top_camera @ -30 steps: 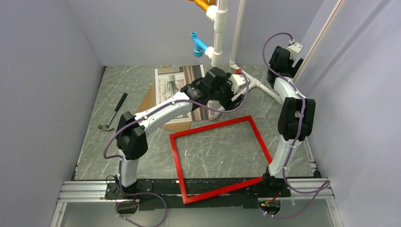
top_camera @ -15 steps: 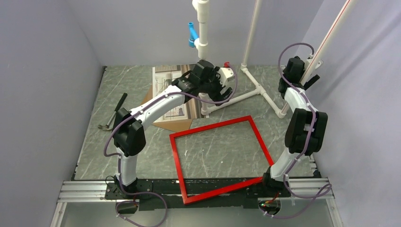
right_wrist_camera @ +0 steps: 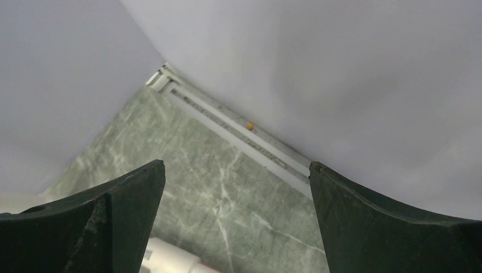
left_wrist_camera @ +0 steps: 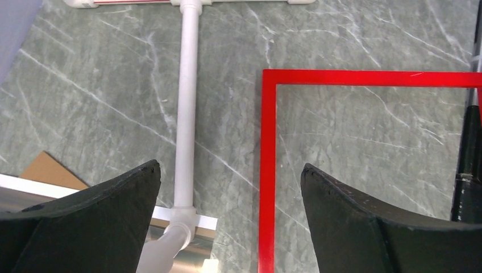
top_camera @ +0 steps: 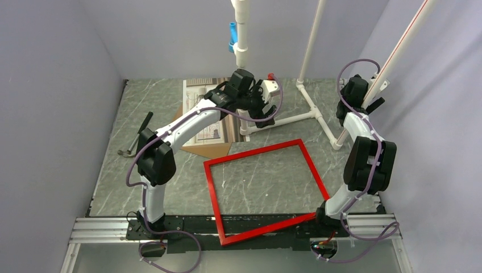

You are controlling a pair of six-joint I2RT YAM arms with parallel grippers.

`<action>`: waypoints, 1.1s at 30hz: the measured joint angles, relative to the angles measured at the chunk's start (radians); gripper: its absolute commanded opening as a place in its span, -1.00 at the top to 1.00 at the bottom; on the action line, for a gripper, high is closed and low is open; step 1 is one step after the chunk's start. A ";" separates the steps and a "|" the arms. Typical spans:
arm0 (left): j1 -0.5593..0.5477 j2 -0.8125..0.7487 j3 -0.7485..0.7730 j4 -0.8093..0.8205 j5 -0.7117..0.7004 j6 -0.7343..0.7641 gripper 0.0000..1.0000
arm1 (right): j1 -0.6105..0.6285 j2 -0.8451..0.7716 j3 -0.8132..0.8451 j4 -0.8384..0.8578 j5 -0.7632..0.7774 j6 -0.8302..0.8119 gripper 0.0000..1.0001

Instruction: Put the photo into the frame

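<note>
The red frame (top_camera: pixel 256 152) lies flat on the marble table in the top view, its near corner over the front rail. Its far corner and two edges show in the left wrist view (left_wrist_camera: pixel 267 165). The photo (top_camera: pixel 200 98) lies at the back left on a brown backing board (top_camera: pixel 211 150), partly hidden by my left arm; only part of it (left_wrist_camera: pixel 23 186) shows in the left wrist view. My left gripper (top_camera: pixel 260 111) is open and empty above the table beyond the frame's far edge (left_wrist_camera: pixel 230 170). My right gripper (top_camera: pixel 372 103) is open and empty (right_wrist_camera: pixel 236 168), facing the right wall.
A white PVC pipe stand (top_camera: pixel 284 119) stands behind the frame, its upright (top_camera: pixel 242 34) rising right beside my left gripper; one base pipe (left_wrist_camera: pixel 187 114) runs under the gripper. A hammer (top_camera: pixel 139 133) lies at the left. The walls enclose the table closely.
The pipe stand has turned. My left gripper has moved back and left with it. My right arm has swung right toward the wall.
</note>
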 measured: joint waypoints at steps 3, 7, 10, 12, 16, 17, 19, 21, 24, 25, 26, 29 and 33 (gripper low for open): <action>-0.011 -0.004 -0.010 0.000 0.016 0.000 -0.99 | -0.001 -0.002 -0.005 0.008 -0.069 0.000 -0.98; -0.034 -0.017 -0.033 -0.012 0.018 0.001 -0.99 | -0.005 -0.002 -0.007 0.008 -0.196 -0.001 -0.99; -0.071 -0.050 -0.062 -0.017 0.011 0.000 -0.99 | -0.005 -0.002 -0.007 0.014 -0.298 -0.004 -0.99; -0.089 -0.082 -0.084 -0.017 0.005 -0.003 -0.99 | -0.002 -0.002 -0.007 0.017 -0.351 -0.013 -0.99; -0.114 -0.187 -0.156 0.000 -0.004 -0.040 -0.99 | 0.022 -0.002 -0.005 0.021 -0.446 -0.046 -0.99; -0.114 -0.217 -0.175 0.007 -0.008 -0.049 -0.99 | 0.030 -0.002 -0.002 0.021 -0.465 -0.053 -0.99; -0.111 -0.288 -0.226 0.031 -0.018 -0.073 -0.99 | 0.057 -0.001 0.009 0.019 -0.514 -0.076 -0.99; -0.107 -0.354 -0.268 0.045 -0.035 -0.097 -0.99 | 0.091 -0.001 0.021 0.020 -0.565 -0.099 -0.99; -0.103 -0.444 -0.305 0.043 -0.089 -0.151 -0.99 | 0.152 -0.003 0.027 0.022 -0.651 -0.134 -0.99; -0.101 -0.470 -0.312 0.043 -0.106 -0.177 -0.99 | 0.174 -0.004 0.027 0.018 -0.678 -0.148 -0.99; -0.099 -0.491 -0.320 0.043 -0.122 -0.195 -0.99 | 0.200 -0.007 0.026 0.014 -0.703 -0.163 -0.99; -0.082 -0.576 -0.373 0.040 -0.167 -0.263 -0.99 | 0.275 -0.046 0.001 -0.005 -0.755 -0.208 -0.99; -0.004 -0.681 -0.439 -0.001 -0.219 -0.343 -0.99 | 0.369 -0.198 -0.103 -0.035 -0.835 -0.246 -0.99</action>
